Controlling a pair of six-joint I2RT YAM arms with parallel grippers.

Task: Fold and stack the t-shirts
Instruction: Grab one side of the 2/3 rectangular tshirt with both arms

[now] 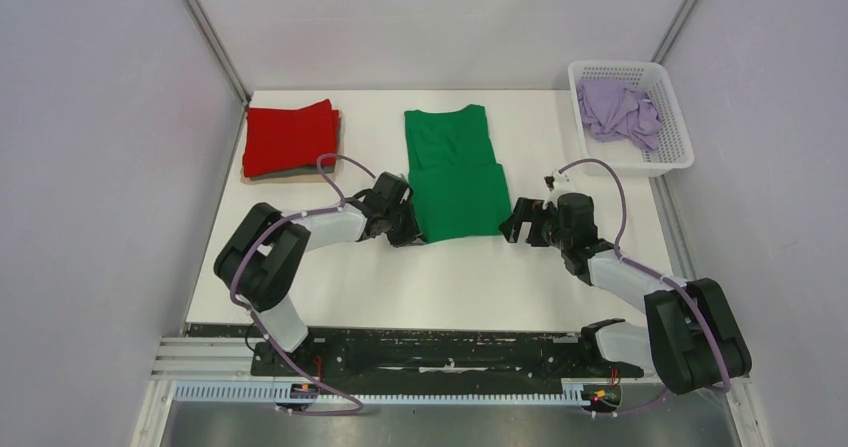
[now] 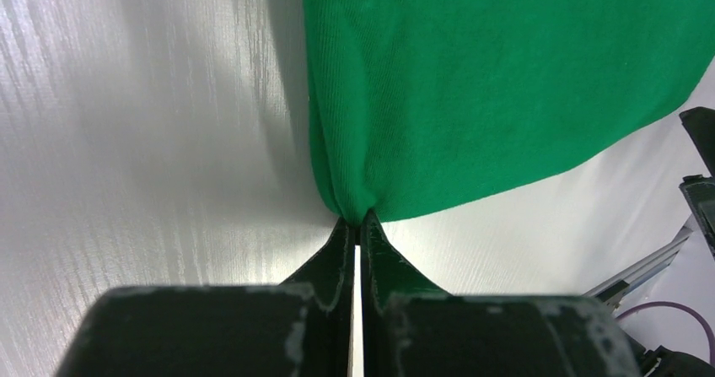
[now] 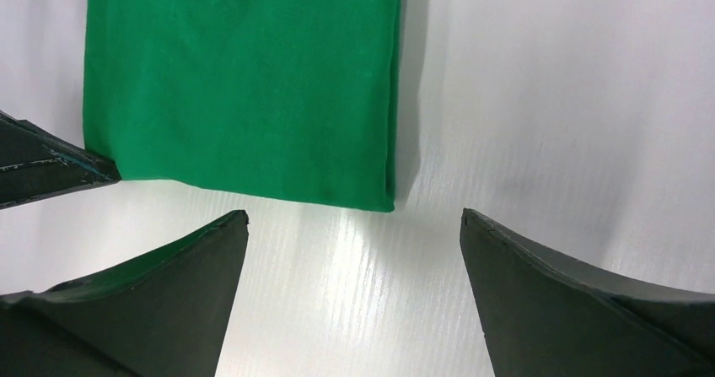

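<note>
Left gripper (image 2: pixel 360 221) tight on lengthwise-folded green t-shirt (image 2: pixel 506 82).

Two white arms (image 1: pixel 330 225) with black joints, lilac cables (image 1: pixel 345 156) (looped), black tapered fingers (image 3: pixel 169 293)

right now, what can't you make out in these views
- Top view: what lies under the red t-shirt; only a greyish edge shows.
- Top view: whether the lilac t-shirt is one garment or several; crumpled in the basket.
- Left wrist view: how many green t-shirt layers the left hand pinches; fabric bunches there.
- Right wrist view: green t-shirt's far end, cut by the top edge.
</note>
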